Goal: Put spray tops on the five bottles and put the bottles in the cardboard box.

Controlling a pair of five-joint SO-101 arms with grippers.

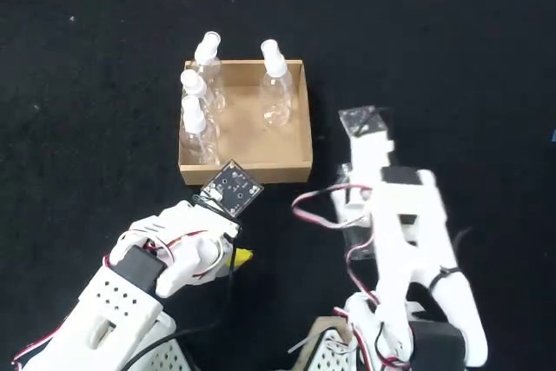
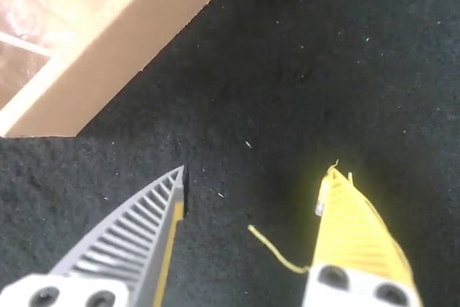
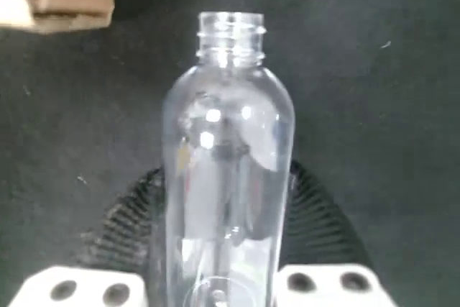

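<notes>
So the left tool [image 2: 256, 174] was hanging wide open over the black table [image 2: 323, 70], with nothing between its fingers. One was a ribbed grey finger [image 2: 136, 228], the other a yellow finger [image 2: 352, 235] with a loose yellow thread [image 2: 273, 249] trailing off its inner side. Beyond the tips sat a corner of the cardboard box [image 2: 122, 48], well apart from them. Something clear glinted inside, couldn't tell what.

- The high view hangs over the bench [image 1: 452, 58] and looks steeply down, with my two arms at its near edge and the cardboard box [image 1: 278, 169] beyond them.
- My left wrist camera rides low over the bench, looking out between the spread fingers of my left tool [image 2: 255, 177] toward a box corner.
- My right wrist camera looks along my right tool [image 3: 223, 192]. The gripped bottle [image 3: 228, 127] is very near it, with a box corner beyond.
- All three views share the box.
</notes>
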